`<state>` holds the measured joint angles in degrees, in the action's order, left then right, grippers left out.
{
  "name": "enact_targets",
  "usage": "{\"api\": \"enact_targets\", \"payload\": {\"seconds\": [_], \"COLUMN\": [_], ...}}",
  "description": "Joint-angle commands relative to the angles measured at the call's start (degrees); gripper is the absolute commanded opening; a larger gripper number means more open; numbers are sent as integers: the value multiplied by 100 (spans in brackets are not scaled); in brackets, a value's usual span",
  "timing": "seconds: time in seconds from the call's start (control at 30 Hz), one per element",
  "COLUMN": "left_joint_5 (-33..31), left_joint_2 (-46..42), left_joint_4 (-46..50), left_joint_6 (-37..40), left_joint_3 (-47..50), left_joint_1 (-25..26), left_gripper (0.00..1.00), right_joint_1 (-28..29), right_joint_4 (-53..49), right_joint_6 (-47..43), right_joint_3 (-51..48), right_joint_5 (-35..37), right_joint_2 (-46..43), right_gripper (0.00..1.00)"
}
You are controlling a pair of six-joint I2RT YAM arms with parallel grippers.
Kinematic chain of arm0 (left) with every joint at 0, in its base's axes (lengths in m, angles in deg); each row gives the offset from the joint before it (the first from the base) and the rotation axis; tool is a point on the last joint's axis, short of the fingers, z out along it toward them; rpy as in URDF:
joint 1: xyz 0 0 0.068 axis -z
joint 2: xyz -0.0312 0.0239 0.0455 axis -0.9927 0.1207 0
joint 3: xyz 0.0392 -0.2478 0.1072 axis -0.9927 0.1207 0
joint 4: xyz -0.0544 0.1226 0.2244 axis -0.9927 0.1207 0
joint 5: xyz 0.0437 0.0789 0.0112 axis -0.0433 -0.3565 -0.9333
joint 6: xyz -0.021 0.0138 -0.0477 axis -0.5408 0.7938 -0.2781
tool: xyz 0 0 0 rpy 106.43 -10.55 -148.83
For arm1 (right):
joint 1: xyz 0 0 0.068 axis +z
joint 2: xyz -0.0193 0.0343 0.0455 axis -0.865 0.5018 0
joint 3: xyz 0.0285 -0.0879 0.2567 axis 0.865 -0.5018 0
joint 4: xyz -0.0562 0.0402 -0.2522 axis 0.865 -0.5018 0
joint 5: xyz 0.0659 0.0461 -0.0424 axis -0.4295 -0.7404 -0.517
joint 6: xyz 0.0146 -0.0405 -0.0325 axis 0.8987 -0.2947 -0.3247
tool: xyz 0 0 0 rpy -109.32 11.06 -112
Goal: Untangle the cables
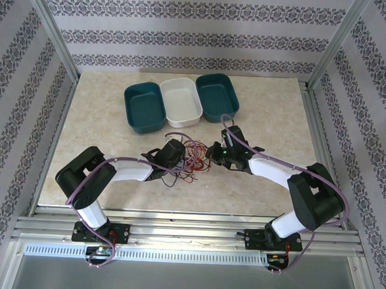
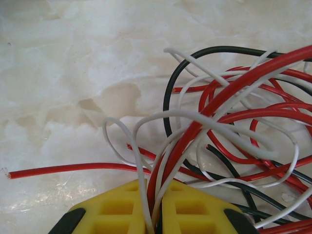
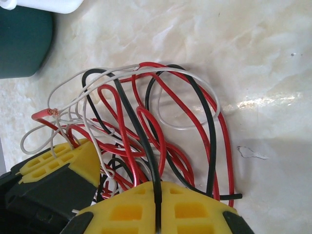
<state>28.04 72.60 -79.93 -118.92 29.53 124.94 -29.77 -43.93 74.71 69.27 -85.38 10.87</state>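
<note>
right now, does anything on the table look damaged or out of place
The cables lie in one knotted heap of red, black and white. In the right wrist view one red wire's end is stripped, with bare copper strands splayed. A small scuff marks the table nearby.

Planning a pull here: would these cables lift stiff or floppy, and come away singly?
Probably floppy: the cables lie in loose loops and curls. Likely light, being so thin. One pulled would probably drag the rest, since red, black and white loops thread through each other.

Left gripper (image 2: 156,195) closing on red and white cables (image 2: 180,146) above marbled tabletop (image 2: 73,58).
</note>
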Motion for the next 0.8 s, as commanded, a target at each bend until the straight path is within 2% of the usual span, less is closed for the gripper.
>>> {"api": "enact_targets", "payload": {"seconds": [0.0,0.2,0.5,0.77], "left_joint_5": [20,6,-186,-226], "left_joint_2": [101,83,23,63], "left_joint_4": [125,117,158,172], "left_joint_6": [-55,-72,-125,-132], "left_joint_3": [-96,-68,19,18], "left_joint_1": [-62,-65,-65,-64], "left_gripper": [10,10,10,5], "right_joint_1": [-40,-62,-349,-462], "right_joint_4": [138,22,-409,-952], "right_joint_6": [24,-44,-323,-795], "right_joint_3": [-21,46,-49,94], "right_joint_5": [-130,-57,322,813], "right_joint_2": [167,88,-780,-1673], "right_gripper": [9,0,0,0]}}
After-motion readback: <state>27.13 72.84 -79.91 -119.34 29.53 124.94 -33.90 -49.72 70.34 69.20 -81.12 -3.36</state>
